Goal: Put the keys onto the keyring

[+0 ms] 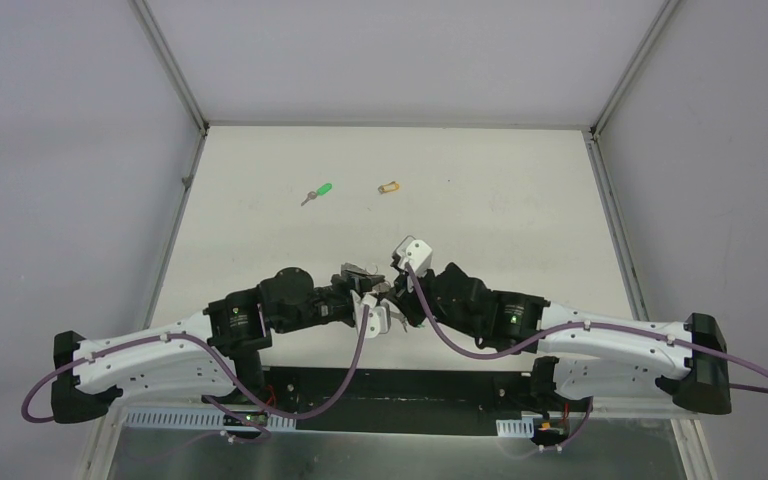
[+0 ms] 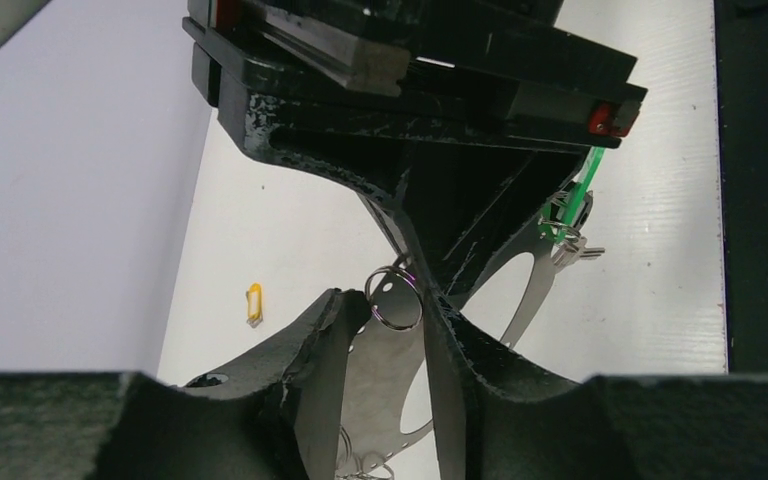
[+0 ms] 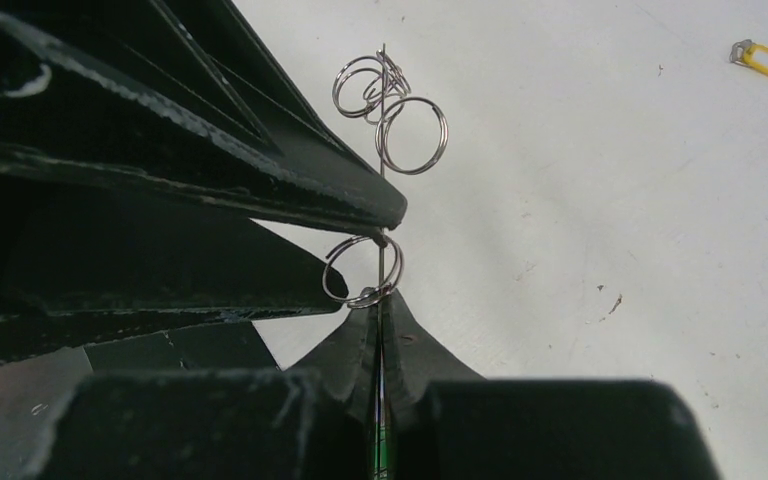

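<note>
Right gripper [image 3: 380, 300]: jaws together, clamped on the keyring [image 2: 526, 300], likely steadying its thin grey metal for threading.
Left gripper [image 2: 390, 312]: fingers narrowly apart around 1 small shiny split ring [image 2: 392, 324]; whether they pinch it, cannot tell.
Keys: green key [image 1: 317, 192] and yellow-tan key [image 1: 389, 187], plastic-headed, loose on the matte white table [image 1: 520, 230], well apart from both grippers.

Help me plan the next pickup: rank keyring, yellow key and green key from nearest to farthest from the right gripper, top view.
1. Keyring, clamped in the right gripper.
2. Yellow key, straight ahead of it.
3. Green key, ahead and off to the left.
</note>
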